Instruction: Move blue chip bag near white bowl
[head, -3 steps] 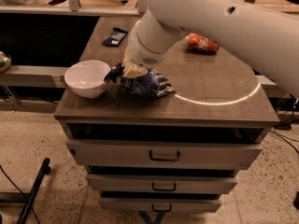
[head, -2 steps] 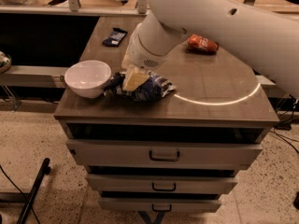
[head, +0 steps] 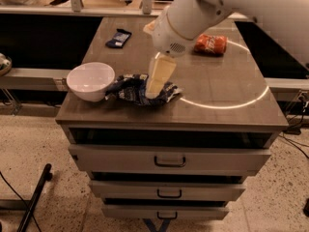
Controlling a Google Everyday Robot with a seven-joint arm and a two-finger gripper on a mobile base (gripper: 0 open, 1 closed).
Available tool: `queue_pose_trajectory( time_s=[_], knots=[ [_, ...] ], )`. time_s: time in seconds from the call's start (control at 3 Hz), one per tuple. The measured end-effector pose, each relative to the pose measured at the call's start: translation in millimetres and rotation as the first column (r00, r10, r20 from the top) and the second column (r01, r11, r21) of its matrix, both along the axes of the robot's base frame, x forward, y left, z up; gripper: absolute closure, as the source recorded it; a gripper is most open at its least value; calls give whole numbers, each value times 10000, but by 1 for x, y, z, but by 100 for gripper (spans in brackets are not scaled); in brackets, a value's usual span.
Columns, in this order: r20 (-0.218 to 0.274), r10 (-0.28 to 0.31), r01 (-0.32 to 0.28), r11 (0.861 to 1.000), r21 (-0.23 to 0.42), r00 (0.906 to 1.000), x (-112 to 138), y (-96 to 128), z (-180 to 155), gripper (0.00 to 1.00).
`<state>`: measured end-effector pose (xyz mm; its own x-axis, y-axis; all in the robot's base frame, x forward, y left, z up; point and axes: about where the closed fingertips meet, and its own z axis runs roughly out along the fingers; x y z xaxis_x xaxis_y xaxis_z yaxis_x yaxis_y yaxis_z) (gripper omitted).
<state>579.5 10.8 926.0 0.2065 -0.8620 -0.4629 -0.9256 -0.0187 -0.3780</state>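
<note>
The blue chip bag (head: 129,89) lies crumpled on the wooden cabinet top (head: 217,83), at the front left. Its left end touches or nearly touches the white bowl (head: 91,81), which stands at the front left corner. My gripper (head: 154,90) hangs from the big white arm and points down onto the middle of the bag, its tip above the bag's top surface. The part of the bag under the gripper is hidden.
A small flat dark-blue packet (head: 119,37) lies at the back left of the top. An orange-red can (head: 210,44) lies at the back right. Below the top are drawers with handles (head: 170,162). A dark counter runs behind.
The gripper has shifted a little to the right and stands more upright over the bag. The bag has stayed beside the bowl and looks flatter and more spread out.
</note>
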Motion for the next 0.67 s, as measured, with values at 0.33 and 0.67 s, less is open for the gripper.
queue_pose_trajectory(
  time_s=[0.33, 0.67],
  knots=[
    [-634, -699, 717, 9971, 258, 9955, 16, -51, 22, 0],
    [-1324, -1823, 1868, 9821, 225, 9743, 23, -107, 32, 0]
  ],
)
